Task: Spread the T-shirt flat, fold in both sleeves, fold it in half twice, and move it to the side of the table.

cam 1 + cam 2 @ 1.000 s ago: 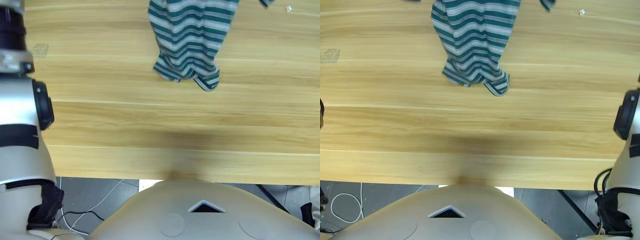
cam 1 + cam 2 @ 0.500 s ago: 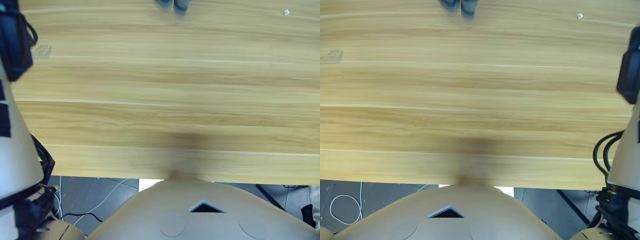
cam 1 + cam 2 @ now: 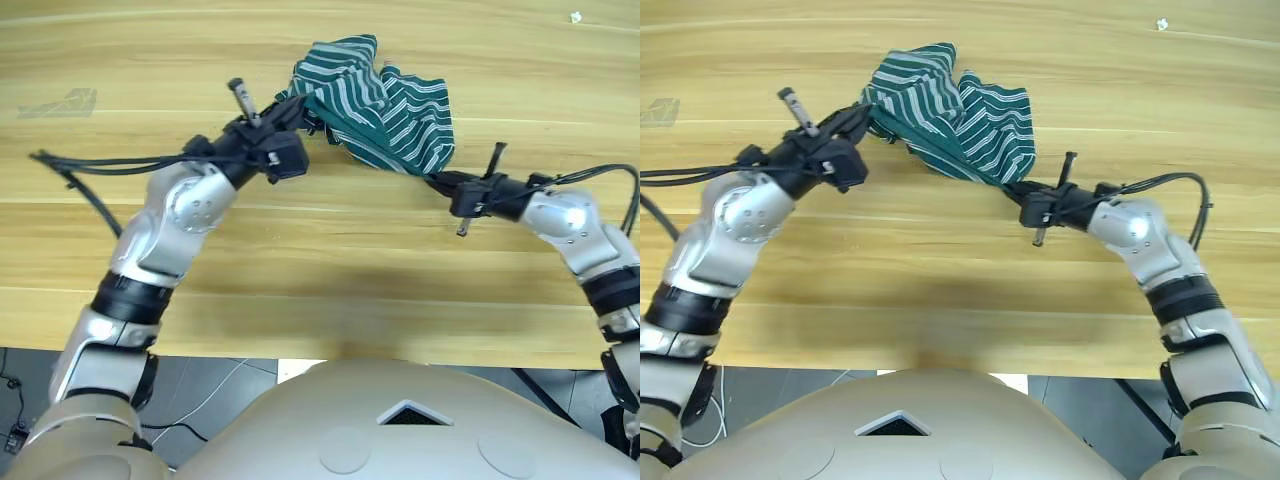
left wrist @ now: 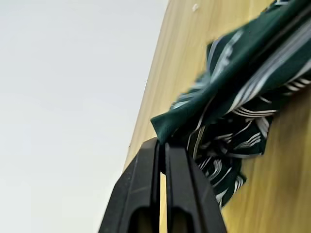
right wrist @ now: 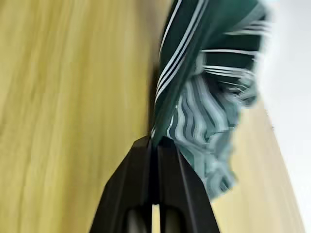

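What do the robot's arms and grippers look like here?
Left arm and right arm: rounded silver-grey shells, black bands at the joints, loose black cables trailing off. Left gripper and right gripper: black, two slim tapering fingers.

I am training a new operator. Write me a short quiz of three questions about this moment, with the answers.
1. True or false: the T-shirt lies spread flat on the table.
2. What does the left gripper hold? A) a cup B) the T-shirt C) nothing
3. Fill in: the right gripper is shut on the ____.

Key: 1 false, it is bunched up between the two grippers; 2 B; 3 T-shirt.
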{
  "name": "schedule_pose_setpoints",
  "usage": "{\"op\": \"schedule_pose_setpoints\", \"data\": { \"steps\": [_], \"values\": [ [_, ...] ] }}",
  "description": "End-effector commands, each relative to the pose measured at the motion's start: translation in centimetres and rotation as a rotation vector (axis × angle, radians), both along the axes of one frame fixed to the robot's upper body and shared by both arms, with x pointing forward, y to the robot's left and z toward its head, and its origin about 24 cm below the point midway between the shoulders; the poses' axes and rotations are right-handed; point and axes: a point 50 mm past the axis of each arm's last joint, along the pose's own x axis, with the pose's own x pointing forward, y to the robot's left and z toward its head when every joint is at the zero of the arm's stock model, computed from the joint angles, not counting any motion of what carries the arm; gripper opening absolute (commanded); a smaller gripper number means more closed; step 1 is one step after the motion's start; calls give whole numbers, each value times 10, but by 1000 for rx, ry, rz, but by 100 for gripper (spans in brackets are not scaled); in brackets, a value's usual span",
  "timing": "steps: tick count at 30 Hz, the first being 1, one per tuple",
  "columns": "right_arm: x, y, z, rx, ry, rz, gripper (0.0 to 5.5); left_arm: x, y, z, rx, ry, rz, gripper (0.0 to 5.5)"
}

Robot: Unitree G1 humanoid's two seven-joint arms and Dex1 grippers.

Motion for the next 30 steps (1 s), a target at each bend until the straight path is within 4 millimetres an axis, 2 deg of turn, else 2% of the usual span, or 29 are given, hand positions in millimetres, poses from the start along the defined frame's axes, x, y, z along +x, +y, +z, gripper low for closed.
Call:
{"op": "schedule_pose_setpoints", "data": {
  "steps": [1,6,8,13,18,21,25,28,29,30],
  "values": [
    [-33,-21,54,-75,15,81,5,-58,16,53,167,-7,-20,0],
    [-74,-6,64,-113,116,198,5,-114,14,43,416,190,-177,0],
    [-81,-2,66,-118,146,219,5,-126,12,41,443,249,-222,0],
    [-101,13,52,-155,227,288,5,-151,8,25,504,391,-320,0],
    [-112,17,43,-162,299,320,5,-158,19,17,586,451,-299,0],
    [-115,15,40,-176,342,324,0,-161,26,15,615,476,-292,55],
    [-117,12,38,-194,380,319,0,-172,22,15,576,524,-336,122],
    [-120,11,35,-202,413,316,0,-174,25,14,579,546,-332,166],
    [-121,10,34,-206,428,315,31,-175,25,13,568,555,-336,182],
    [-124,9,32,-206,462,316,40,-175,24,13,545,566,-346,191]
  ]
}}
